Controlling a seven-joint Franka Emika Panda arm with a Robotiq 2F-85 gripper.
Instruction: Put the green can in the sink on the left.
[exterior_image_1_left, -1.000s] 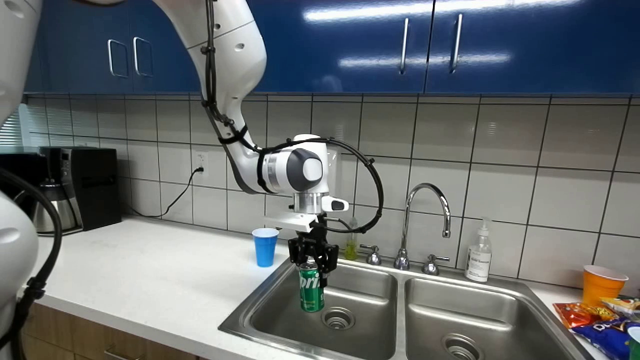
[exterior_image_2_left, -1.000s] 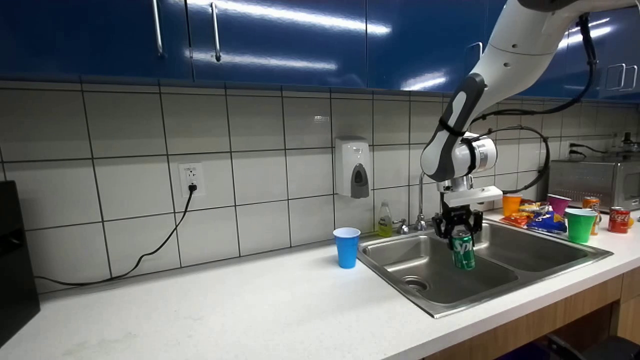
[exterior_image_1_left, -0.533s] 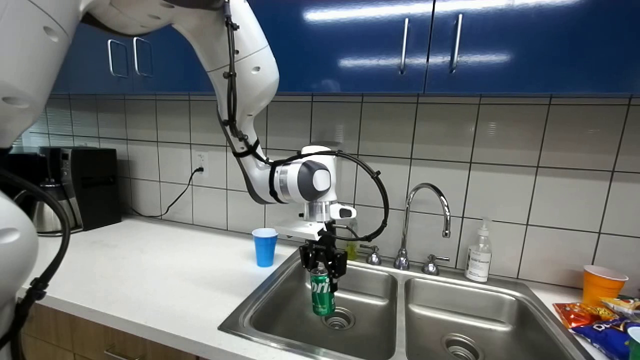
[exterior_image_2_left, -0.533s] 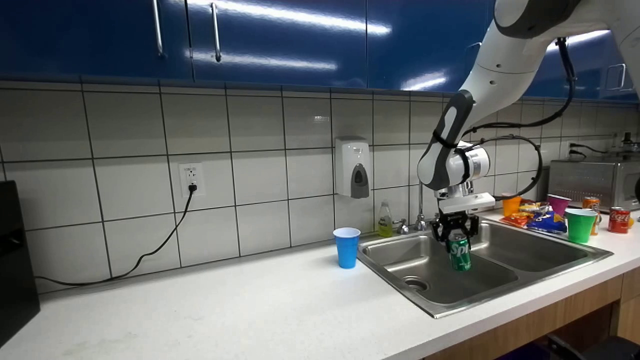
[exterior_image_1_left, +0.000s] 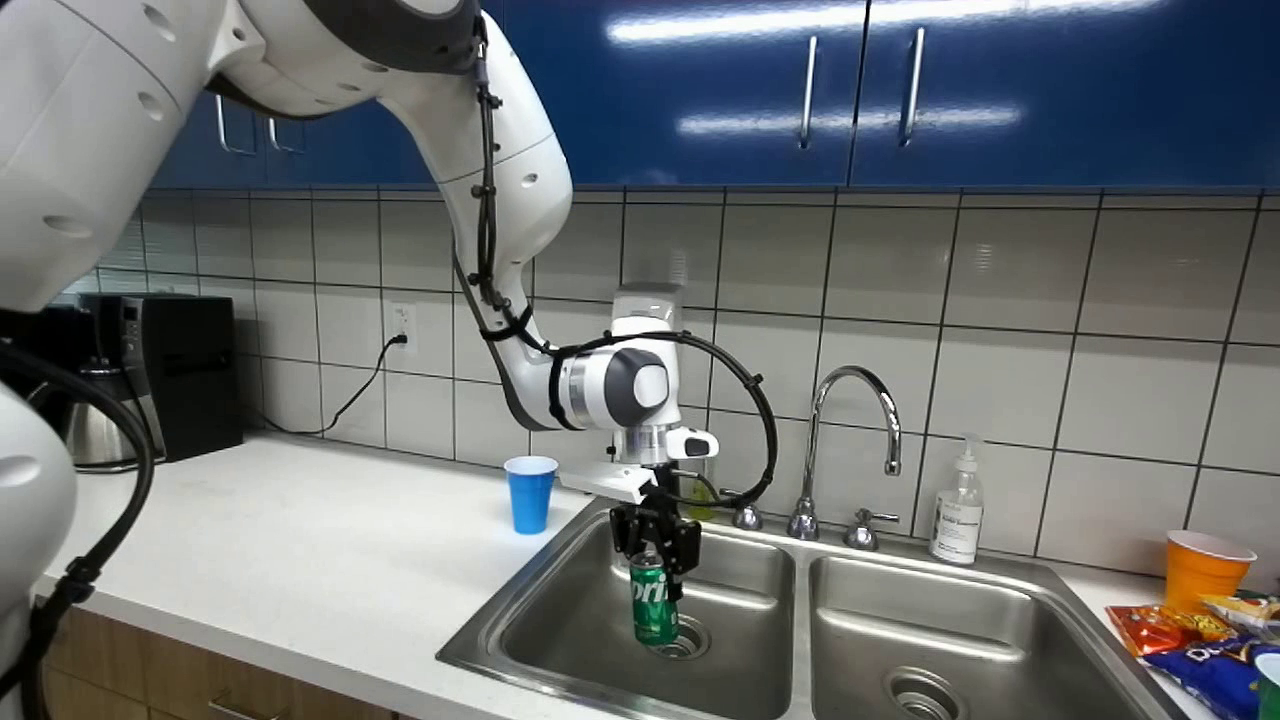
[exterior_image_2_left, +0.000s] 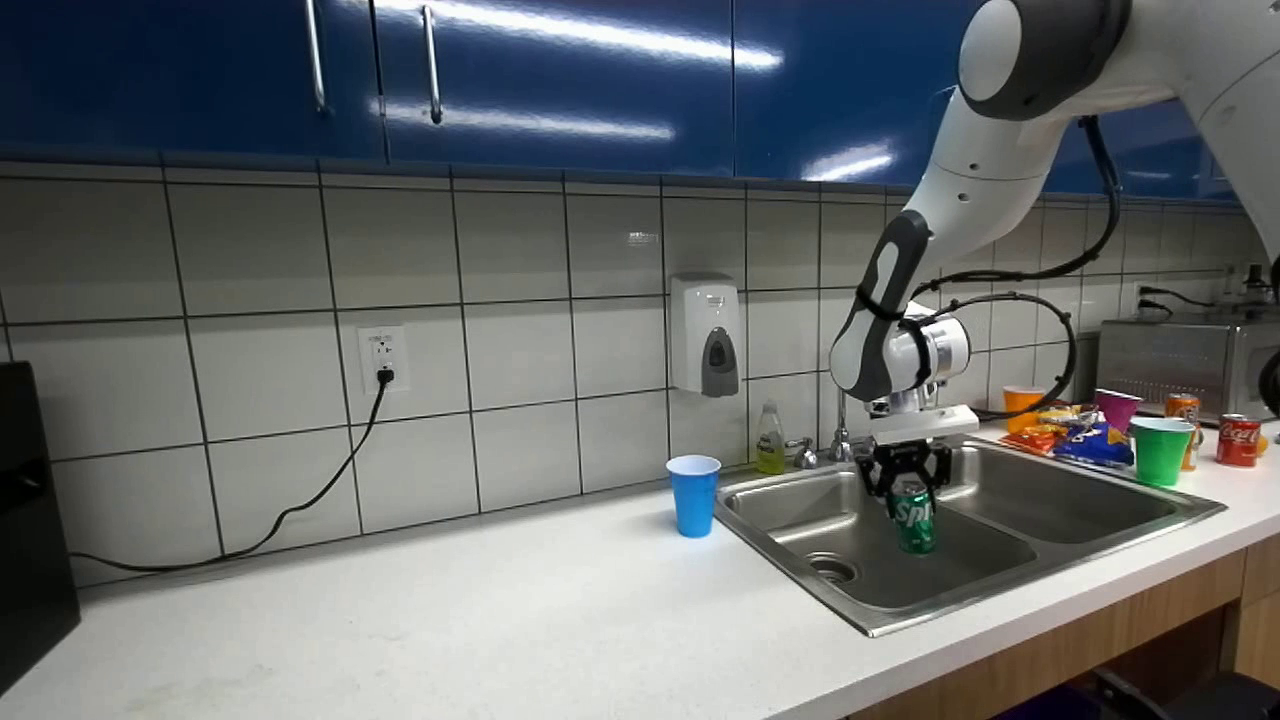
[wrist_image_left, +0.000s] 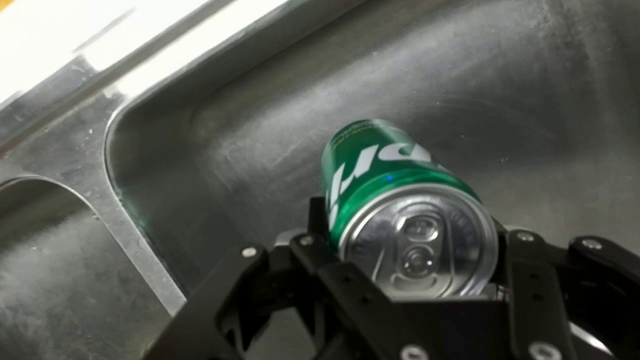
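Lowered since the earlier frame, the robot arm now reaches deeper into the sink; we read this as the placing step, close to its end. The left basin, as an exterior view shows it, is the one being used, in keeping with the task. We find the end effector clamped on the green can, its two sides closed about the upper part. Roughly upright, the can has likewise come down inside that basin, near the drain. From these angles we cannot firmly tell whether its base touches metal; release should await that contact.
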